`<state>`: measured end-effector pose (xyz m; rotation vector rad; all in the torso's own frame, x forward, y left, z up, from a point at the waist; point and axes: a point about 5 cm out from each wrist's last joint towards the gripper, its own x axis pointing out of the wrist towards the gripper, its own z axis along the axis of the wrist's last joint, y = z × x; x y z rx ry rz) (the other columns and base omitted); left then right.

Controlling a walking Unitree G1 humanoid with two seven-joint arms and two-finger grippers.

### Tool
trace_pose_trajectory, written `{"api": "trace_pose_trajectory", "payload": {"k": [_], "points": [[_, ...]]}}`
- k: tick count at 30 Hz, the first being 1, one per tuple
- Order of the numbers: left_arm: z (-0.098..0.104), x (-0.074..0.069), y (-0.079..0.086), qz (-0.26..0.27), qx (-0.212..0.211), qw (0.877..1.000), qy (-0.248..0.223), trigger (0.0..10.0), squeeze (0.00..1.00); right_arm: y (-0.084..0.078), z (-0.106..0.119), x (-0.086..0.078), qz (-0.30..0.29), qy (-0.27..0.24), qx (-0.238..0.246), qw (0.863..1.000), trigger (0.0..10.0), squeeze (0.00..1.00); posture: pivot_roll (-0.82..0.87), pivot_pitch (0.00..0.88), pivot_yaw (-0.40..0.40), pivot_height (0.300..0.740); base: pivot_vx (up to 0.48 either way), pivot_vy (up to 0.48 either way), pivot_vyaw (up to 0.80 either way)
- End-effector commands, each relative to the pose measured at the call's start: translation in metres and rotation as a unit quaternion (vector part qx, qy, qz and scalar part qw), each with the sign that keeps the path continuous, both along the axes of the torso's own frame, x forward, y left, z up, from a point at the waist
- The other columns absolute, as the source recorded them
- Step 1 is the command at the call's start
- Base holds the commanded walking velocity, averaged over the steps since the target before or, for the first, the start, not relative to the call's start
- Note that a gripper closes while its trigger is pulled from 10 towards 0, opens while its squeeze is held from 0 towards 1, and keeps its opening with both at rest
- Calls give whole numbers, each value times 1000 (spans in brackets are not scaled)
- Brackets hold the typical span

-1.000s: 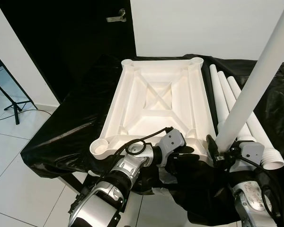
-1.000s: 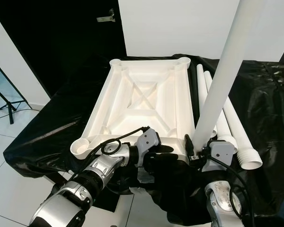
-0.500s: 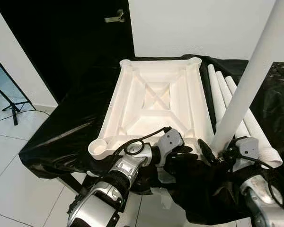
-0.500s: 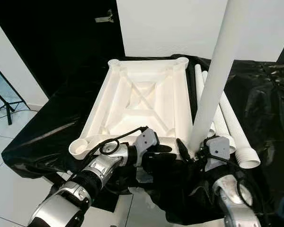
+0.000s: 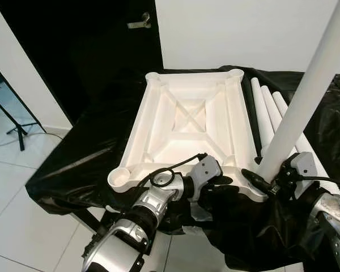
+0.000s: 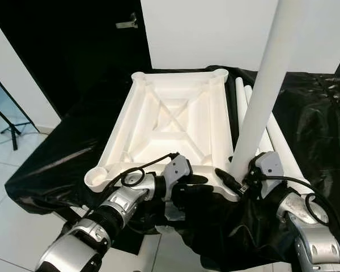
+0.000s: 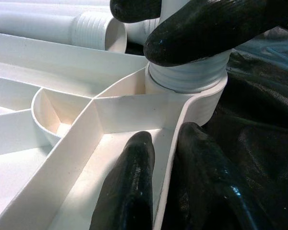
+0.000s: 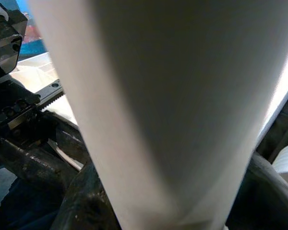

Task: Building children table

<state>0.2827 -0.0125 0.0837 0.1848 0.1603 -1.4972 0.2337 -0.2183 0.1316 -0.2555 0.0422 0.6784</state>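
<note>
The white table top (image 5: 187,122) is laid upside down on a worktop (image 5: 79,164) draped in black sheeting, and its near rim is clamped between the closed jaws of the left gripper (image 7: 165,167), one finger inside the rim and one outside. At the near right corner, a white table leg (image 5: 306,96) is held nearly upright with its threaded end seated in the corner socket (image 7: 201,96), and it is gripped just above the socket by the jaws of the right gripper (image 5: 266,181), closed around it. To the right of the table top, three more white legs (image 5: 266,116) are laid side by side on the sheeting.
</note>
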Motion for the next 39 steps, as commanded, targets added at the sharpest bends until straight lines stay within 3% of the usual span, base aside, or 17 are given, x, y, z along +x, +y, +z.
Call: {"api": "trace_pose_trajectory", "payload": {"k": [1, 7, 8, 9, 11, 12, 13, 20, 25, 26, 28, 29, 30, 33, 36, 37, 39], "points": [[-31, -25, 3, -76, 42, 993, 82, 10000, 0, 7, -15, -6, 36, 42, -22, 998, 0, 0, 63, 0, 45, 740, 0, 0, 0], [-32, -25, 6, -74, 44, 993, 82, 10000, 0, 12, -21, -6, 5, 46, 8, 999, 0, 0, 68, 0, 43, 740, 0, 0, 0], [-32, -24, 6, -73, 44, 993, 82, 10000, 0, 15, -23, -5, -37, 37, 29, 998, 0, 0, 68, 0, 42, 740, 0, 0, 0], [-32, -24, 6, -72, 44, 993, 82, 10000, 0, 14, -21, -2, -123, -6, 53, 991, 0, 0, 69, 0, 42, 740, 0, 0, 0], [-31, -23, 6, -72, 44, 993, 81, 10000, 0, 12, -21, -4, -245, -53, 85, 964, 0, 0, 66, 0, 45, 740, 0, 0, 0], [-31, -23, 6, -72, 44, 993, 81, 10000, 0, 12, -21, -4, -245, -53, 85, 964, 0, 0, 66, 0, 45, 740, 0, 0, 0], [-31, -23, 6, -72, 43, 993, 81, 10000, 0, 11, -21, -7, -277, -62, 93, 954, 0, 0, 66, 0, 45, 740, 0, 0, 0], [-30, -23, 5, -75, 44, 993, 80, 10000, 0, 26, -32, -17, -298, -31, 132, 945, 0, 0, 64, 0, 49, 740, 0, 0, 0], [-31, -23, 6, -75, 46, 993, 80, 10000, 0, 23, -32, -15, -312, -33, 128, 941, 0, 0, 62, 0, 50, 740, 0, 0, 0], [-31, -23, 6, -75, 46, 993, 80, 10000, 0, 24, -32, -14, -308, -33, 120, 943, 2627, 0, 63, 0, 49, 740, 0, 0, 0], [-31, -23, 6, -75, 45, 993, 81, 10000, 0, 25, -32, -11, -303, -41, 98, 947, 10000, 0, 63, 0, 48, 740, 0, 0, 0], [-31, -23, 6, -75, 45, 993, 81, 10000, 0, 25, -31, -10, -302, -44, 93, 948, 10000, 0, 63, 0, 48, 740, 0, 0, 0], [-31, -23, 6, -75, 45, 993, 81, 10000, 0, 25, -31, -10, -301, -46, 92, 948, 10000, 1000, 63, 0, 48, 740, 0, 0, 0], [-31, -24, 5, -76, 43, 993, 81, 10000, 0, 23, -29, -9, -294, -48, 100, 949, 10000, 1000, 62, 0, 49, 740, 0, 0, 0], [-32, -24, 5, -77, 44, 993, 82, 10000, 0, 16, -23, -5, -263, -58, 73, 960, 10000, 1000, 59, 0, 47, 740, 0, 0, 0], [-32, -25, 5, -76, 45, 993, 82, 10000, 0, 14, -21, -2, -241, -61, 58, 967, 10000, 0, 59, 0, 47, 740, 0, 0, 0], [-32, -25, 5, -76, 46, 993, 81, 10000, 0, 14, -19, -1, -219, -60, 48, 973, 10000, 0, 60, 0, 46, 740, 0, 0, 0]]}}
